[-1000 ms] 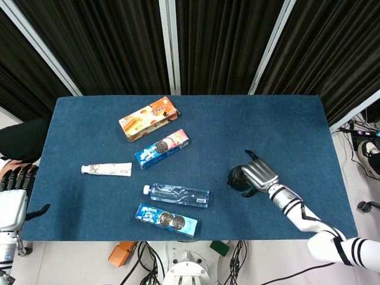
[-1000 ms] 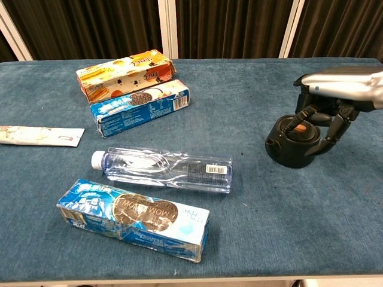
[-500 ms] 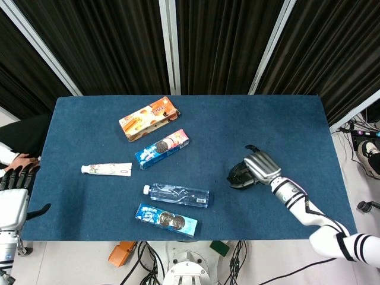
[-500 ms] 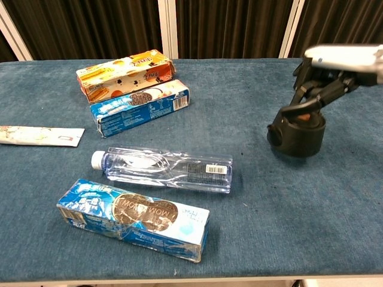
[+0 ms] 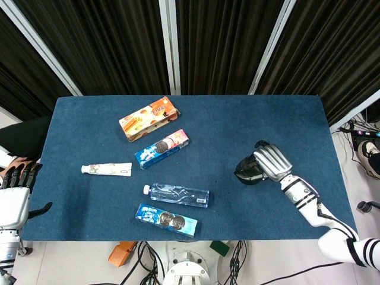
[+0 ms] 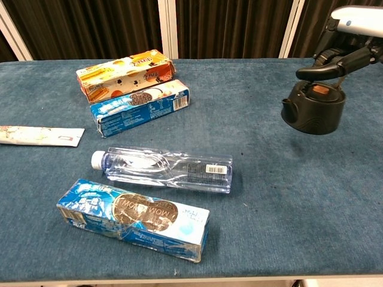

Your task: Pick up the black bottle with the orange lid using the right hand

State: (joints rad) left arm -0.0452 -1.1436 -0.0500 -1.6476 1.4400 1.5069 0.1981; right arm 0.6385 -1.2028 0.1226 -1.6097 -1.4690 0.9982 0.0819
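Note:
The black bottle (image 6: 313, 113) with its orange lid (image 6: 321, 89) hangs above the blue table at the right, and my right hand (image 6: 350, 42) grips it by the handle above the lid. In the head view the same black bottle (image 5: 247, 171) shows as a dark round shape just left of my silver right hand (image 5: 271, 162), which covers most of it. My left hand (image 5: 13, 196) rests off the table's left edge, fingers spread, holding nothing.
On the blue table (image 5: 237, 119) lie an orange biscuit box (image 5: 148, 118), a blue cookie box (image 5: 161, 148), a white tube (image 5: 107, 170), a clear water bottle (image 5: 176, 194) and a blue cookie pack (image 5: 166, 219). A person's hand (image 5: 12, 166) shows at the far left.
My right hand closed around the handle of the black bottle and lifted it up off the table, carrying it slightly right. The left hand stayed put.

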